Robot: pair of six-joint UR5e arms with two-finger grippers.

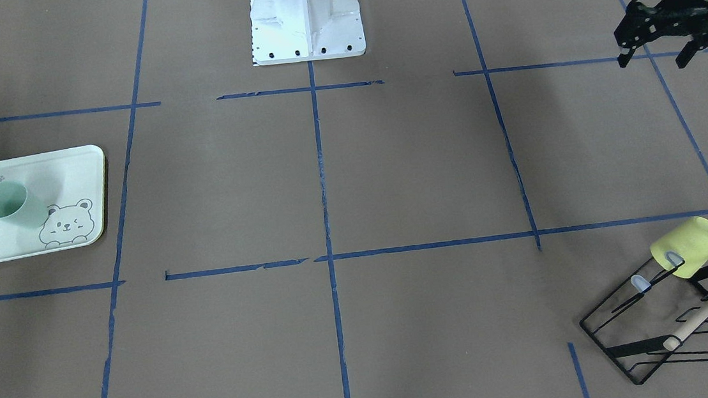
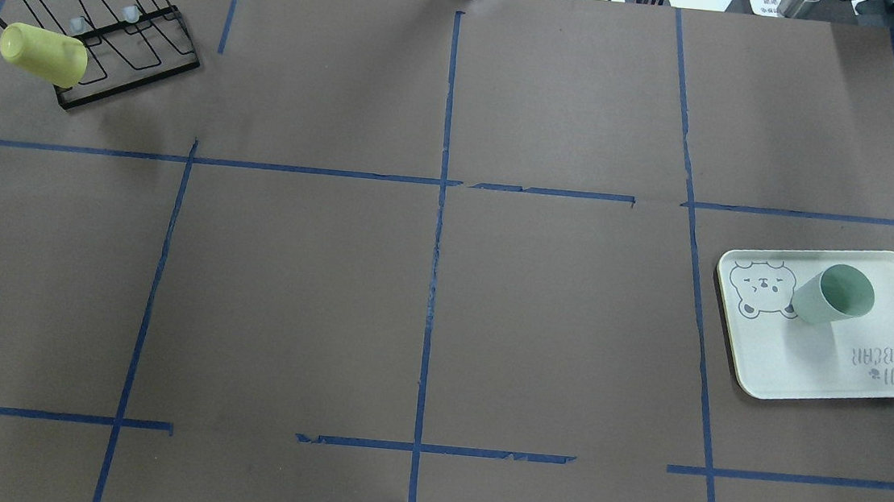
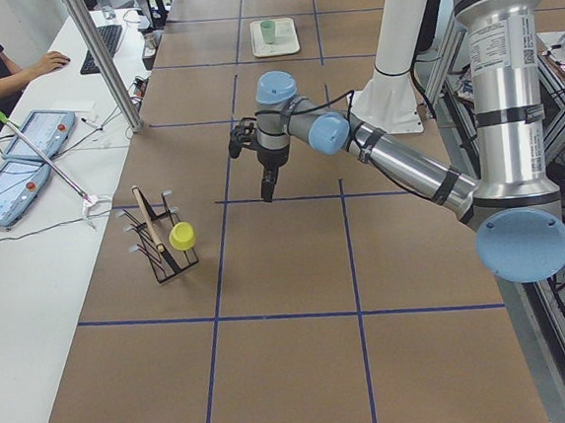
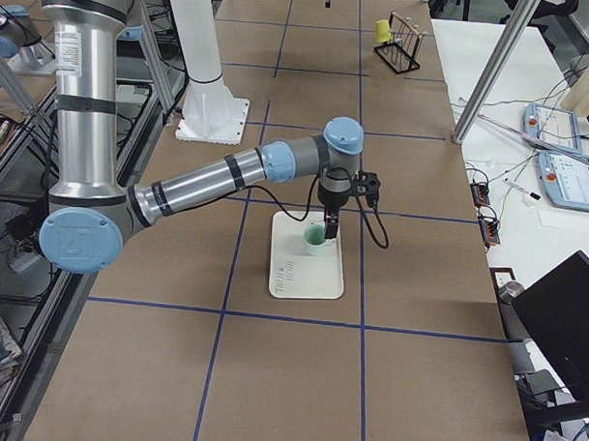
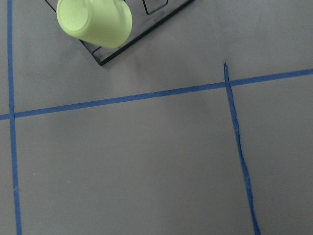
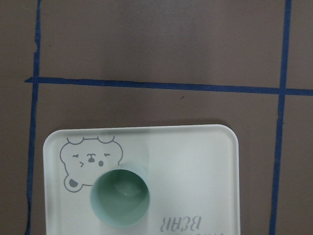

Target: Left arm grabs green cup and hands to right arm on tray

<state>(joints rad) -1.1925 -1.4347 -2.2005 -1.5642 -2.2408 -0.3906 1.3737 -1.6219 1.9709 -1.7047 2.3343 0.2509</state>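
The green cup (image 1: pixel 12 206) stands upright on the tray (image 1: pixel 70 172), next to the bear drawing. It also shows in the overhead view (image 2: pixel 831 294) and the right wrist view (image 6: pixel 120 196), mouth up and empty. My left gripper (image 1: pixel 654 60) hangs above the table far from the tray, its fingers apart and empty. My right gripper (image 4: pixel 330 227) hovers high above the tray. It is open, though only the right side view shows it clearly.
A yellow cup (image 1: pixel 688 246) hangs on a black wire rack (image 1: pixel 660 326) with a wooden handle at the table's far left corner (image 2: pixel 43 54). The white robot base (image 1: pixel 306 23) stands at the table's edge. Operators' desks border the table's far side.
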